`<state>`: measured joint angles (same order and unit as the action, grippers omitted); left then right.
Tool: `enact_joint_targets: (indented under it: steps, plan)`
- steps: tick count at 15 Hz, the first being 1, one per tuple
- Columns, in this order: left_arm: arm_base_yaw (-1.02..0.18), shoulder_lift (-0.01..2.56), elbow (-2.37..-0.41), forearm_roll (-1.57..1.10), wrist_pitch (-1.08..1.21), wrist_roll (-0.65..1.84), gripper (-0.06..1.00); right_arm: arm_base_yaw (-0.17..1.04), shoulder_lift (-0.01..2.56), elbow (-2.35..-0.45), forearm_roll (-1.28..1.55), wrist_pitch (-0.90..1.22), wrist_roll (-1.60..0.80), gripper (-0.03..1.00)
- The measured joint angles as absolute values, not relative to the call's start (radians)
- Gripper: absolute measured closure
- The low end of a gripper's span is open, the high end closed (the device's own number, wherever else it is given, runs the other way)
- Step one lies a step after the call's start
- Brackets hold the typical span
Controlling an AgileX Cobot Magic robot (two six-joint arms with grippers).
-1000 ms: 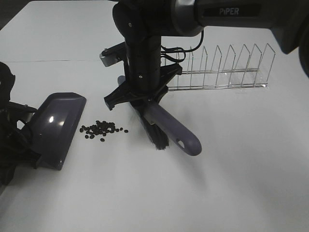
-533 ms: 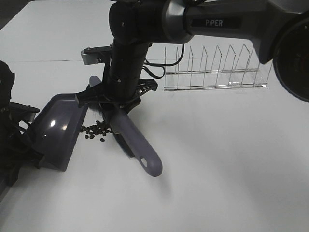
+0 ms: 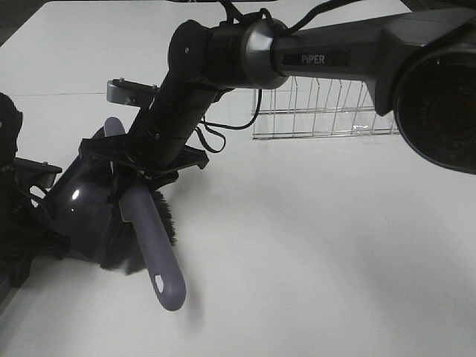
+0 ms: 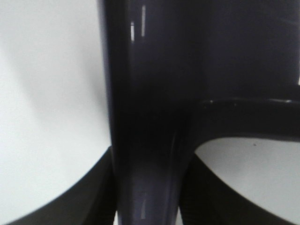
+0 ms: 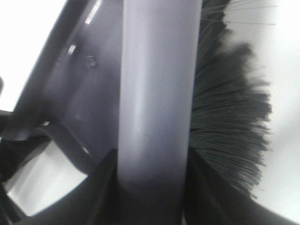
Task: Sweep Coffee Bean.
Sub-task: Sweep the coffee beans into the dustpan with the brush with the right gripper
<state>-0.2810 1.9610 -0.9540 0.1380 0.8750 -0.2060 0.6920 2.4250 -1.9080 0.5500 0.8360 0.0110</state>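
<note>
1. Exterior high: the brush is clamped in the right gripper, on the left side of the table. Its bristles are pressed against the dustpan. The coffee bean is hidden, so its place cannot be told.
2. Left wrist: the left gripper is closed on the dustpan's handle.
3. Right wrist: the brush's handle is pinched between both fingers, with the bristles beside the dustpan.

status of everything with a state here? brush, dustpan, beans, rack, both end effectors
right end effector: shut on the brush handle
brush: held, tilted, bristles down at the dustpan mouth
left end effector: shut on the dustpan handle
dustpan: held, mouth toward the brush
coffee beans: none visible; in the pan or under the bristles, cannot tell
wire rack: upright, visible slots empty
</note>
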Motion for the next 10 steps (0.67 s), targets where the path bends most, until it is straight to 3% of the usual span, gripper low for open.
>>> enact_joint_targets:
  steps: [5,10]
  plan:
    - [-0.281,1.961,-0.954,0.138,0.875,-0.206,0.61,0.691,2.425,-1.912,0.628,0.84,-0.054,0.65]
    - [-0.281,1.961,-0.954,0.137,0.872,-0.201,0.61,0.691,2.427,-2.049,0.614,0.92,-0.09,0.65]
